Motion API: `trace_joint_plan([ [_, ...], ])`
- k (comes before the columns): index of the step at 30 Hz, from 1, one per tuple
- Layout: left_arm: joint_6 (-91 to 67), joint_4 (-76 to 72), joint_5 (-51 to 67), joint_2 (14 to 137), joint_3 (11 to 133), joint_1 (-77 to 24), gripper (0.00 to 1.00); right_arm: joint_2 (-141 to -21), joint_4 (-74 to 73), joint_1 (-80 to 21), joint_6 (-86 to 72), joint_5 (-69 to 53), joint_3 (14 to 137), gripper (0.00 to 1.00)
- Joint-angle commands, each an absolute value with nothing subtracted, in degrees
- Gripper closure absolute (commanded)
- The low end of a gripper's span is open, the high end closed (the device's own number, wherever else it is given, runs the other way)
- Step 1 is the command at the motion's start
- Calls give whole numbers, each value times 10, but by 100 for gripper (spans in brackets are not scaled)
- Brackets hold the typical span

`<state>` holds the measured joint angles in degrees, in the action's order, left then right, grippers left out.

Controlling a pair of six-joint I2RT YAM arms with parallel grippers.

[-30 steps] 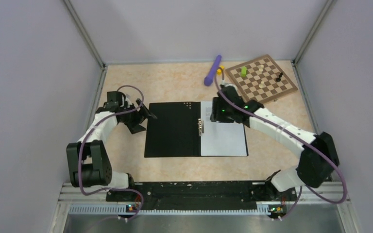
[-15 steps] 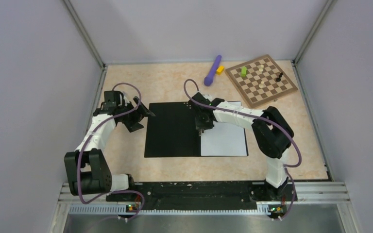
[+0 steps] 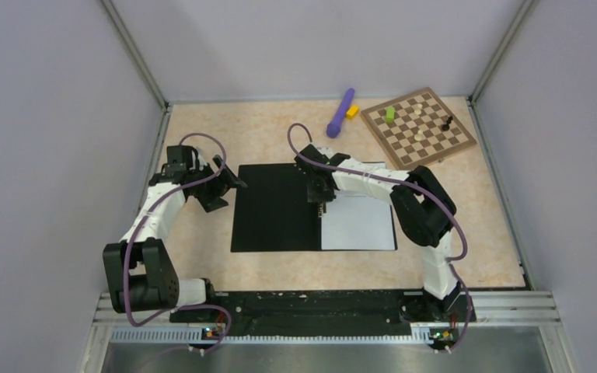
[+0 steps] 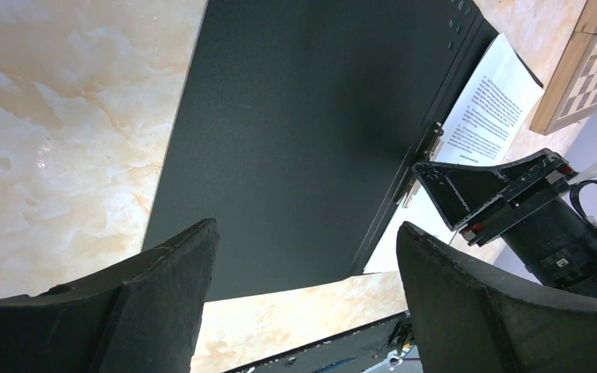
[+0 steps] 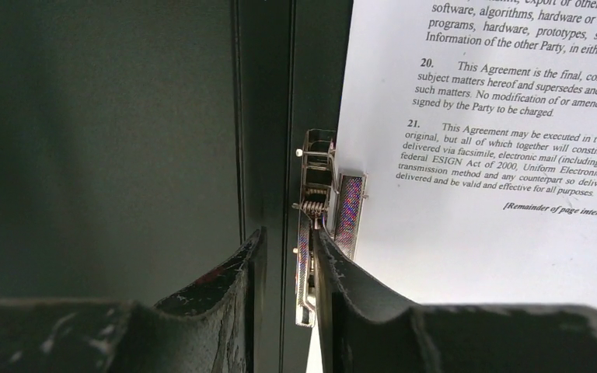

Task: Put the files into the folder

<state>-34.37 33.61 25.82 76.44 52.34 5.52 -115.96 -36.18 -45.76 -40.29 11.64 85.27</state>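
The folder (image 3: 272, 206) lies open on the table, black inner faces up. The files (image 3: 361, 221) lie on its right half, their printed text clear in the right wrist view (image 5: 497, 155). A metal spring clip (image 5: 311, 194) sits at the spine. My right gripper (image 3: 320, 200) hangs over it with the jaws (image 5: 289, 237) drawn narrow. The clip's lever stands between the fingers, against the right one, with a slit left beside the other. My left gripper (image 3: 232, 194) is wide open at the folder's left edge, with nothing between its fingers (image 4: 171, 264).
A brown chessboard (image 3: 418, 128) with a few pieces stands at the back right. A purple stick (image 3: 340, 113) and a yellow block (image 3: 353, 111) lie beside it. Grey walls close the table on three sides.
My right arm has folded and swung left, from over the files to the clip at the spine, and its jaws have narrowed. The left arm has barely moved.
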Motion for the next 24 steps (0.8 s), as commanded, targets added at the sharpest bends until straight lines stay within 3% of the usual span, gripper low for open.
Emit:
trace_joint_plan([
  [1,-331,332,257,759,521,55,11,-1168,-364,-464,-411,134,870,72],
  [7,-330,325,265,764,511,54,11,-1191,-365,-465,-412,141,876,82],
  [17,-330,321,270,766,504,54,11,-1227,-412,-486,-402,220,906,88],
  [21,-331,319,269,767,503,54,11,-1230,-417,-487,-403,225,907,100],
  [24,-334,321,267,770,501,54,11,-1211,-415,-487,-403,223,908,100],
])
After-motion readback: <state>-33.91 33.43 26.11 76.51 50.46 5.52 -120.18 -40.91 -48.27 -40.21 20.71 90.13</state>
